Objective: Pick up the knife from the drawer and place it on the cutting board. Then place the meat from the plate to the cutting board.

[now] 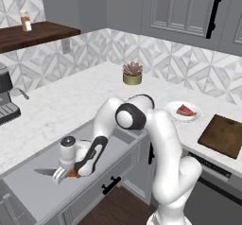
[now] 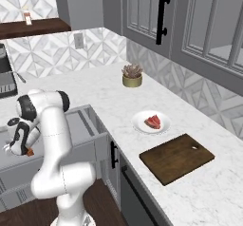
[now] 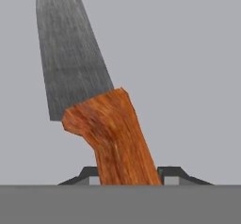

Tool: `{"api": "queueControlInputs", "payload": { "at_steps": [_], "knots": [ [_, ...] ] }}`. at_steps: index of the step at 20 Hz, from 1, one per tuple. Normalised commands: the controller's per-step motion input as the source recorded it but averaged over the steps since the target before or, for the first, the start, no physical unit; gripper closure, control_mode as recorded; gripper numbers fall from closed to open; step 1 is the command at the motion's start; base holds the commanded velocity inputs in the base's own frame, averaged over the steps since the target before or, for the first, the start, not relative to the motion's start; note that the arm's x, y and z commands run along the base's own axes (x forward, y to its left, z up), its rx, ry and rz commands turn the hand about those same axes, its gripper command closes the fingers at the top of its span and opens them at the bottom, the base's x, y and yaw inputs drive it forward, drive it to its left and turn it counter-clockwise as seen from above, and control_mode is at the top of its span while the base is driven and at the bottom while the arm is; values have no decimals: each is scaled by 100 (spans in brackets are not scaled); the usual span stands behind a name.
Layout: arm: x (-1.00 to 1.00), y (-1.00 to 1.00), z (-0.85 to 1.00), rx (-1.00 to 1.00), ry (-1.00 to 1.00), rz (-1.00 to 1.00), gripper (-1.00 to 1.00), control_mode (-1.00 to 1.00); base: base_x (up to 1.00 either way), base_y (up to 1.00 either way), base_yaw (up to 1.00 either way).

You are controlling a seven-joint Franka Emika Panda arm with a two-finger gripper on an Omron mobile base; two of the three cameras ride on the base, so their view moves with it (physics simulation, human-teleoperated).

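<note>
Two finger tips (image 3: 172, 175) flank the orange handle of the knife (image 3: 110, 133), one on each side, jaws narrow and pressed onto it. Grey blade points away from the gripper (image 1: 66, 172), lying flat on the floor of the open drawer (image 1: 28, 181). Beyond, on the white marble counter (image 2: 109, 97): meat (image 2: 153, 121) sits on the plate (image 2: 142, 125), cutting board (image 2: 176, 157) just beside it, apart. Small potted plant (image 2: 132, 75) near the patterned tile backsplash (image 2: 52, 49), grey wall cabinets (image 2: 190, 25) above.

Arm bent low, gripper (image 3: 128, 175) pointing down, jaws narrowed.
</note>
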Motion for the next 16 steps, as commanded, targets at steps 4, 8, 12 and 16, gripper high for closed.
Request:
{"api": "queueControlInputs", "payload": {
  "at_steps": [4,8,12,16],
  "knots": [
    [-96,-62,70,0,0,4,100,-100,0,0,0],
    [-45,-55,100,-1,0,7,100,-100,0,0,0],
    [-14,-65,100,0,0,3,100,-100,0,0,0],
    [0,-55,100,0,1,0,100,-100,0,0,0]
  ]
}}
